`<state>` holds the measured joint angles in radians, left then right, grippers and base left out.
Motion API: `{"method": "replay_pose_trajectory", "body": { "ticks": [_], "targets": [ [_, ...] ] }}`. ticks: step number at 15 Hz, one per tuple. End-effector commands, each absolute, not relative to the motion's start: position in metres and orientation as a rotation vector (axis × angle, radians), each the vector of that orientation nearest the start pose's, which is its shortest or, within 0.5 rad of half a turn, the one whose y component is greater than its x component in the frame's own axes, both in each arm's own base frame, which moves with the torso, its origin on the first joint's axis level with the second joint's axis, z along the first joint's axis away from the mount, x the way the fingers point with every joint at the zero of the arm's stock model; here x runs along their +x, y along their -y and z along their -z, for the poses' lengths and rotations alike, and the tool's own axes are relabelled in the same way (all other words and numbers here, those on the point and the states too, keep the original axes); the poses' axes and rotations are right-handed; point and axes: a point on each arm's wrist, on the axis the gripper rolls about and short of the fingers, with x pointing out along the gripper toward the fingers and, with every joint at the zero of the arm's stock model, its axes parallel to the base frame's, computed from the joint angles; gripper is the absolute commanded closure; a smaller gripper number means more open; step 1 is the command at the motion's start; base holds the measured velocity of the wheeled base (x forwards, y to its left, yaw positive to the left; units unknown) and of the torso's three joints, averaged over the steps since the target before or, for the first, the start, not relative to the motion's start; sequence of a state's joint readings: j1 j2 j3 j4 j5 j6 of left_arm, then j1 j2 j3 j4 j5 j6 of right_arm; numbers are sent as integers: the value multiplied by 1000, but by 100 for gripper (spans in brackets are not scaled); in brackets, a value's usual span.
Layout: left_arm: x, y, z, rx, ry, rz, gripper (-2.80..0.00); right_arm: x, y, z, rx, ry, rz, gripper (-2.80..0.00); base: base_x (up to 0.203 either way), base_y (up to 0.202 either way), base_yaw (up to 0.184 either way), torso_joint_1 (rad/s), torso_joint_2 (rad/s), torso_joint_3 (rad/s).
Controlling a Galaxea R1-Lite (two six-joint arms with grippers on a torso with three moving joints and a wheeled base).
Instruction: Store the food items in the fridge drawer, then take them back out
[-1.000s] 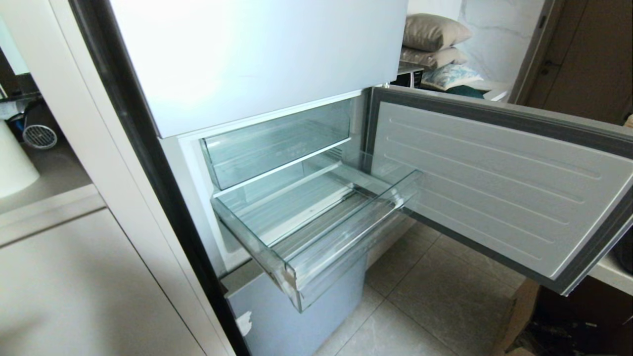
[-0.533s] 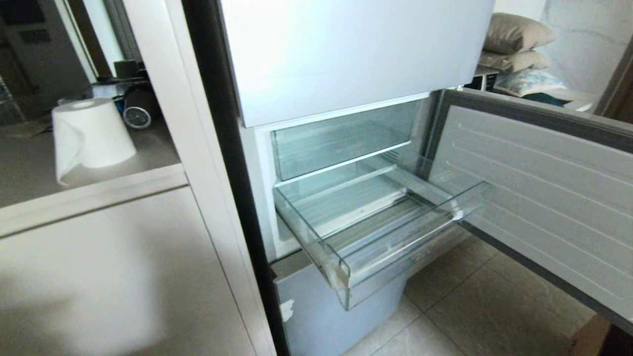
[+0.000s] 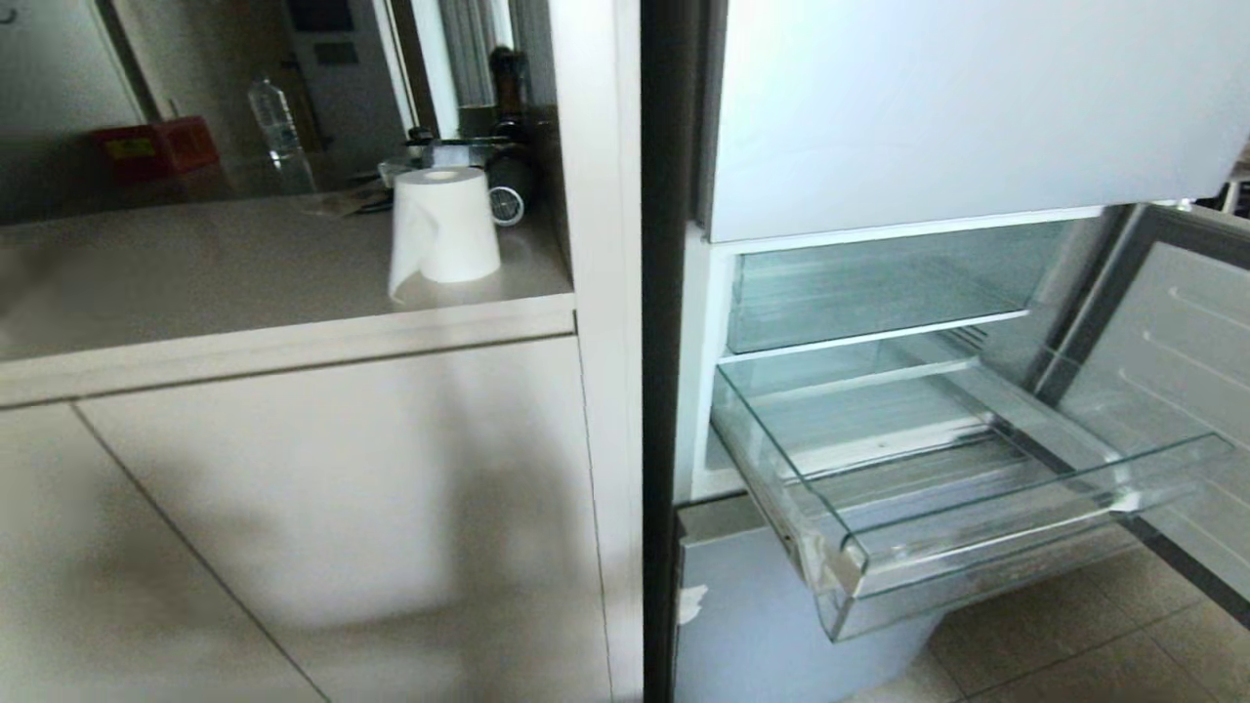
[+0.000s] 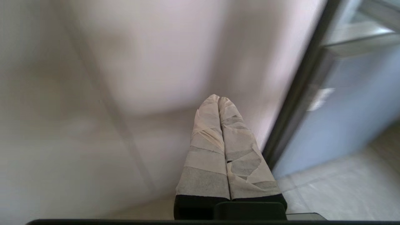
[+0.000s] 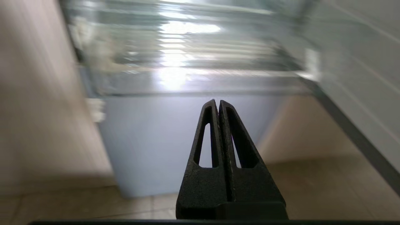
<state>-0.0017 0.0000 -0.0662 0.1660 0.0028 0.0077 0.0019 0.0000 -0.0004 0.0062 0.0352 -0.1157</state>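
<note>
The clear plastic fridge drawer (image 3: 986, 547) stands pulled out of the open fridge at the right of the head view, with nothing in it. It shows blurred in the right wrist view as the fridge drawer (image 5: 193, 78). No food items are in view. My left gripper (image 4: 218, 99), its fingers wrapped in pale tape, is shut and empty, held low in front of the beige cabinet front. My right gripper (image 5: 216, 102), black, is shut and empty, below the drawer and facing the blue-grey lower fridge panel. Neither arm shows in the head view.
A beige counter (image 3: 244, 264) lies left of the fridge, carrying a paper towel roll (image 3: 444, 227), a red box (image 3: 156, 146), a bottle (image 3: 271, 117) and small dark items. The cabinet front (image 3: 293, 508) fills the lower left. The open fridge door (image 3: 1172, 391) stands at the far right over tiled floor.
The whole head view has swung left: the fridge and drawer slid toward the right edge, and the counter with the paper towel roll and red box came into view. Both grippers stay shut.
</note>
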Motion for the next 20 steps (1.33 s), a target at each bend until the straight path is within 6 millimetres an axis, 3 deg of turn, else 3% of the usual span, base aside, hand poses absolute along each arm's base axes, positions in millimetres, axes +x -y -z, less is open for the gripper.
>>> {"method": "replay_pose_trajectory", "body": {
  "ticks": [1,4,7,13,16,20],
  "targets": [
    [-29,0,-76,8,-101,-1,0,-23,-1,-75,-114,-6,-34,0,2,-8,172,2,5,2],
    [-29,0,-76,8,-101,-1,0,-20,-1,-76,-88,-45,-34,0,1,-6,152,2,4,4],
    [-29,0,-76,8,-101,-1,0,6,-1,-84,-88,-289,-50,0,1,-2,27,2,-1,0],
    [-29,0,-76,8,-101,-1,0,97,1,-85,-82,-724,-43,0,0,0,0,0,0,0],
    [-29,0,-76,8,-101,-1,0,143,1,-79,-74,-824,-46,0,0,0,0,0,0,0],
    [-29,0,-76,8,-101,-1,0,197,2,-79,-67,-827,-44,0,0,0,0,0,0,0]
  ]
}}
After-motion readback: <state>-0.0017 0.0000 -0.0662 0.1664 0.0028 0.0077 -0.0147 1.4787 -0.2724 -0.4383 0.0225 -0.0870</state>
